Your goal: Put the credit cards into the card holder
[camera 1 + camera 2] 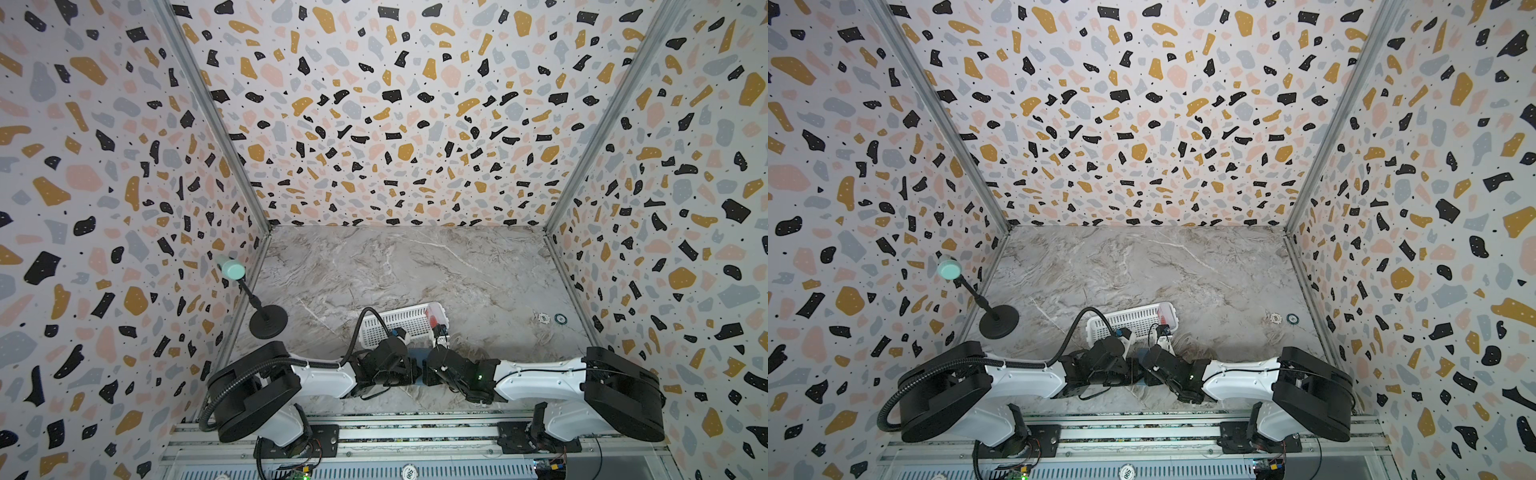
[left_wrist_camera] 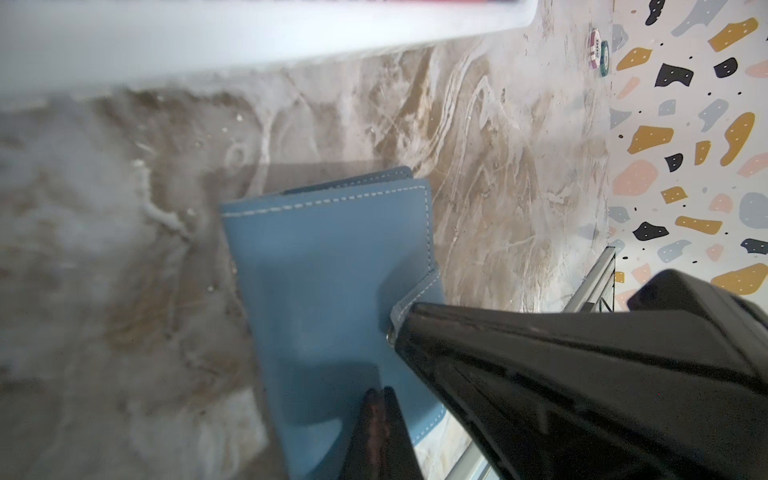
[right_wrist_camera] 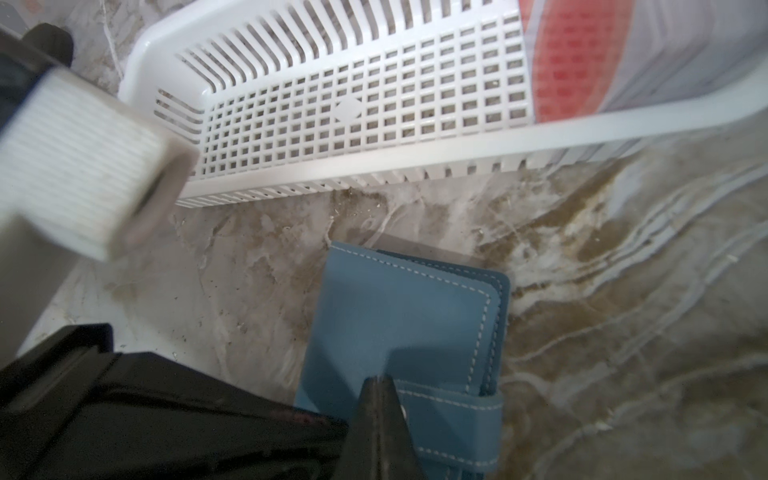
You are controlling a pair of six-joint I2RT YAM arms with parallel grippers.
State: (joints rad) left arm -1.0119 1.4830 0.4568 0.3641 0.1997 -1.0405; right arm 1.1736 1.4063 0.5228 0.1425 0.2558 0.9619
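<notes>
The card holder [image 2: 332,270] is a slate-blue wallet lying closed on the marble table, between my two grippers; in a top view only a blue sliver of the card holder [image 1: 417,353] shows. My left gripper [image 2: 382,392] is shut, its tip over the cover with nothing between the jaws. My right gripper [image 3: 380,382] is also shut, its tip against the free end of the snap tab [image 3: 453,415]. The credit cards [image 3: 582,62], pale with a red-orange circle, lie in the right end of the white basket [image 3: 353,104], just beyond the wallet. The credit cards [image 1: 434,316] show in both top views.
The white slotted basket [image 1: 395,322] stands right behind both wrists. A black stand with a mint head [image 1: 268,320] is at the left wall. Two poker chips [image 1: 552,318] lie at the right. Patterned walls enclose the table on three sides.
</notes>
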